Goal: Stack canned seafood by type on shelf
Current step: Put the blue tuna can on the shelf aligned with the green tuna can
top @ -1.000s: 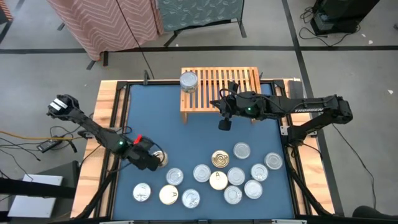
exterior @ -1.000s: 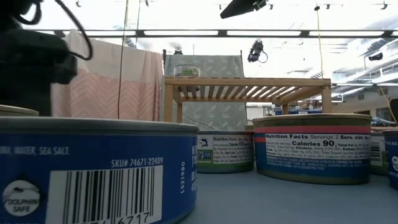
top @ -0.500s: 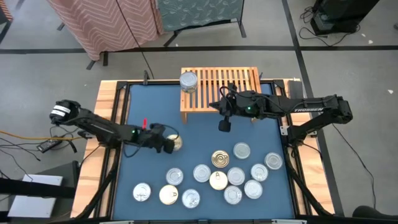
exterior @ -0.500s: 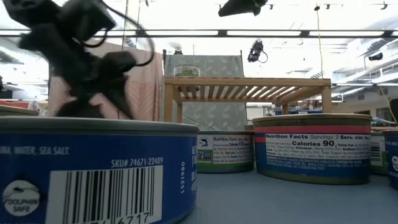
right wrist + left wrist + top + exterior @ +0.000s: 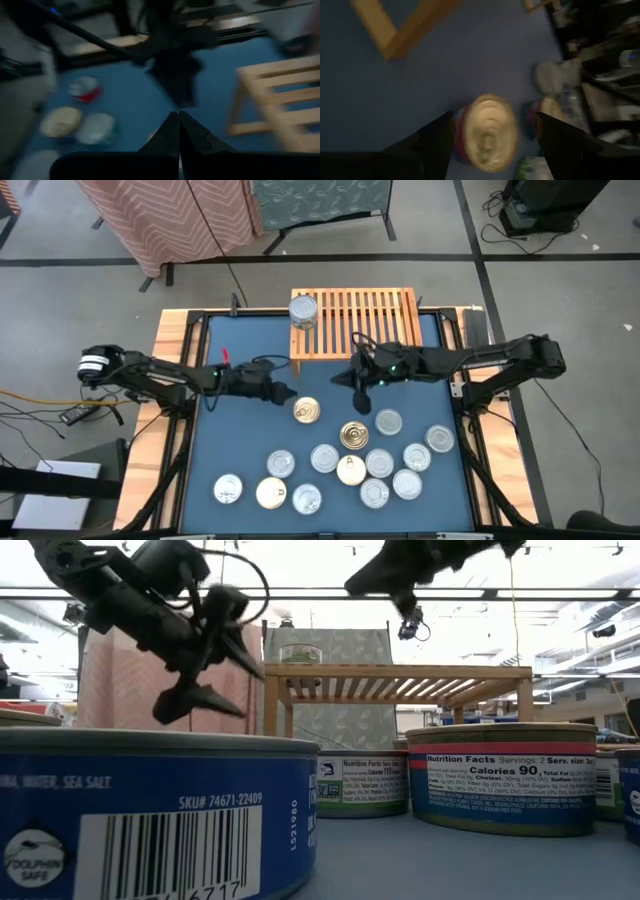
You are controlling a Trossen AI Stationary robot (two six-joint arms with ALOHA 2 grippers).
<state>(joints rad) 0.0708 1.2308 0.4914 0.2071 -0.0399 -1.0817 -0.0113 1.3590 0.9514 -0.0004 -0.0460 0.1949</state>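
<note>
Blue mat [image 5: 240, 430] covered the table, framed by light wood rails, grey floor all round. The shelf [image 5: 355, 320] stood at the 12 o'clock edge of the mat, slatted top toward the camera in the high view; one silver-topped can [image 5: 303, 311] sat on its top at the left end. In the low view the same shelf [image 5: 400, 680] showed level behind the foreground tins, with that can [image 5: 300, 653] on it. Left gripper [image 5: 283, 392] was raised above the mat just in front of the shelf's left leg, fingers spread and holding nothing; the left wrist view showed its two dark fingers [image 5: 437, 142] apart with a gold-topped can [image 5: 487, 132] between and below them. That gold-topped can [image 5: 306, 411] lay alone on the mat, at about 5 o'clock from the left gripper, apart from it. Right gripper [image 5: 360, 402] hung in front of the shelf's middle, fingers pressed together and empty. The remaining cans [image 5: 350, 465] lay clustered toward the 6 o'clock edge, most of them silver-topped, some touching.
</note>
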